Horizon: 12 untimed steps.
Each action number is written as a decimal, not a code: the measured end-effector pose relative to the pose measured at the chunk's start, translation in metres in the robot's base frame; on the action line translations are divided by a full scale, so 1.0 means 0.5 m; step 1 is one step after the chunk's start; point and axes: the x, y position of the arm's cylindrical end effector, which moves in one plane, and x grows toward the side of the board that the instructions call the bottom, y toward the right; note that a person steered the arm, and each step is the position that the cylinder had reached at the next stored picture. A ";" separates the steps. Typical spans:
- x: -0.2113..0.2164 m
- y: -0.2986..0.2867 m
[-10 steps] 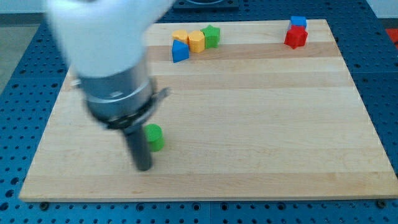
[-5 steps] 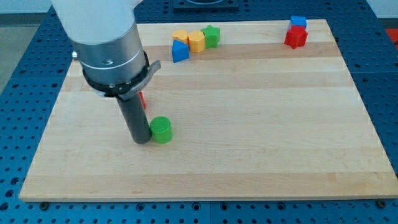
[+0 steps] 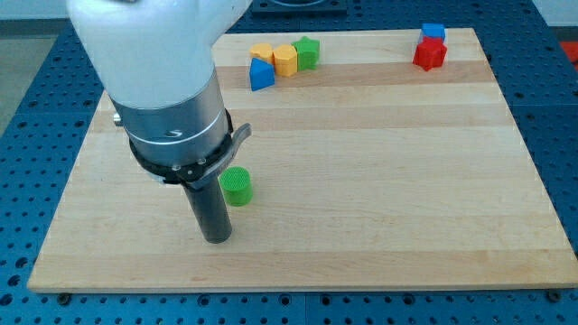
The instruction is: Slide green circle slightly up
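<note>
The green circle (image 3: pixel 237 186) lies on the wooden board (image 3: pixel 379 171) at the lower left of the middle. My tip (image 3: pixel 216 238) rests on the board below the circle and a little to its left, apart from it. The rod rises past the circle's left side, and the arm's grey body hides the board above and to the left of the circle.
At the view's top stand an orange block (image 3: pixel 262 52), a blue block (image 3: pixel 261 76), a yellow block (image 3: pixel 285 60) and a green block (image 3: pixel 307 52). At the top right, a blue block (image 3: pixel 433 32) sits behind a red block (image 3: pixel 430 54).
My tip went up to the circle's left side, then came back down below it. The green circle shifted slightly right and up. A red block seen by the arm is now hidden.
</note>
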 end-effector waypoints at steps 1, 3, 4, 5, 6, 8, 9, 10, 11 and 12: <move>-0.004 0.000; -0.108 0.011; -0.175 0.020; -0.177 0.020; -0.157 0.018; -0.098 0.044; -0.074 0.049; -0.152 0.080; -0.166 0.084; -0.174 0.084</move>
